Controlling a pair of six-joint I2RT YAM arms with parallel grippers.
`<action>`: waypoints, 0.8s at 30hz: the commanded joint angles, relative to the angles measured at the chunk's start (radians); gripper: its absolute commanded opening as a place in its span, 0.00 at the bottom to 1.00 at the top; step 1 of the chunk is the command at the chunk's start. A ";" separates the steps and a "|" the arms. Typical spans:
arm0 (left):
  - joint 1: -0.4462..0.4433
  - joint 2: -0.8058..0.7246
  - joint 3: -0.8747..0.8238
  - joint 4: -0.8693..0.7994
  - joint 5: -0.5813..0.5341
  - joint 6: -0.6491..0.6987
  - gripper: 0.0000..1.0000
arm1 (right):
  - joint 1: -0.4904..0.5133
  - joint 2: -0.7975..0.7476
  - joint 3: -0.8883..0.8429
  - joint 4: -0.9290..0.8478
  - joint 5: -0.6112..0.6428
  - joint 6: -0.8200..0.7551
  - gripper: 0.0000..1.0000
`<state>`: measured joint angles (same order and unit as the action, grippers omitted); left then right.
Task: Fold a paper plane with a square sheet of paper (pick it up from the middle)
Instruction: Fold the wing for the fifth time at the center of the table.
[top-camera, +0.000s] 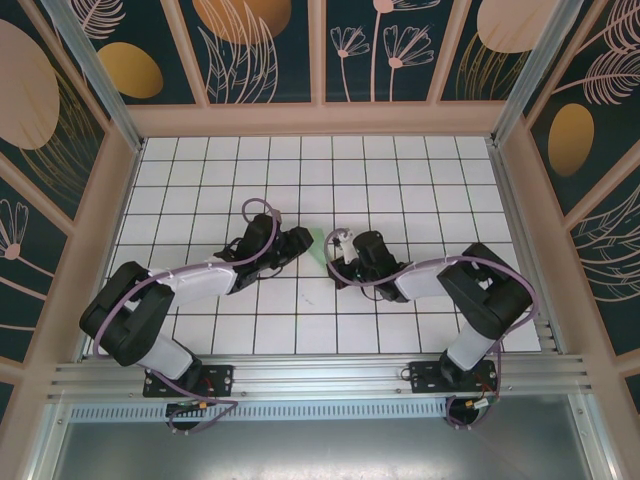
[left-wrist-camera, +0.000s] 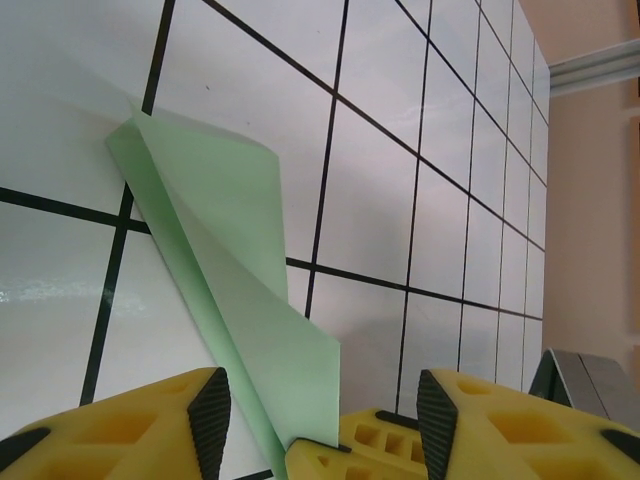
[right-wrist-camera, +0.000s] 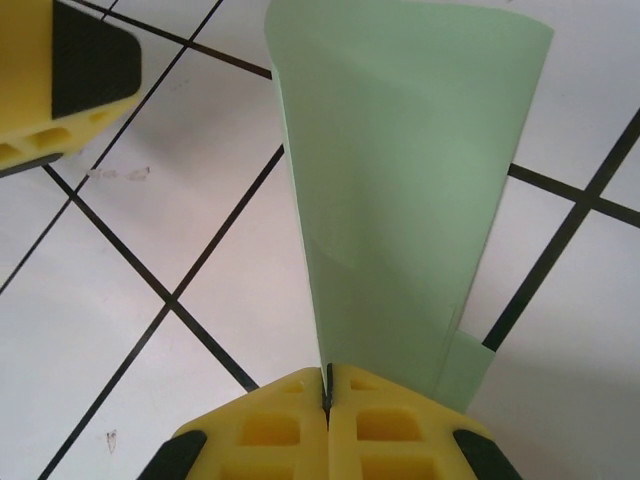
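Note:
The square sheet of paper is folded into a slim, pointed pale green paper plane (top-camera: 318, 243) with a centre crease, held between the two arms at mid-table. My right gripper (right-wrist-camera: 328, 385) is shut on its lower edge, and the paper plane (right-wrist-camera: 400, 180) rises up from the pinch. My left gripper (left-wrist-camera: 323, 425) is open, its fingers standing either side of the right gripper's yellow fingertips (left-wrist-camera: 360, 445). The paper plane (left-wrist-camera: 230, 270) stands just beyond the left fingers and touches neither pad. From above, the left gripper (top-camera: 298, 240) and right gripper (top-camera: 336, 262) nearly meet.
The white grid table (top-camera: 400, 180) stretches out around both arms. Patterned walls close in the back and sides, and an aluminium rail (top-camera: 320, 378) runs along the near edge by the arm bases. One left-gripper finger (right-wrist-camera: 70, 80) shows at the right wrist view's top left.

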<state>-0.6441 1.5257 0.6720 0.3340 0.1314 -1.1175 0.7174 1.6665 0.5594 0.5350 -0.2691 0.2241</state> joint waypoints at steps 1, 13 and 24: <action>0.003 0.019 0.016 0.022 0.043 0.038 0.53 | -0.027 0.039 -0.024 0.083 -0.097 0.118 0.04; 0.003 0.103 0.046 0.073 0.138 0.025 0.51 | -0.037 0.061 -0.067 0.154 -0.079 0.169 0.07; 0.002 0.164 0.078 0.099 0.187 0.028 0.34 | -0.120 0.152 -0.044 0.217 -0.317 0.350 0.04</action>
<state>-0.6441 1.6688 0.7227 0.4004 0.2886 -1.1004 0.6167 1.7779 0.5091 0.7319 -0.4950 0.5037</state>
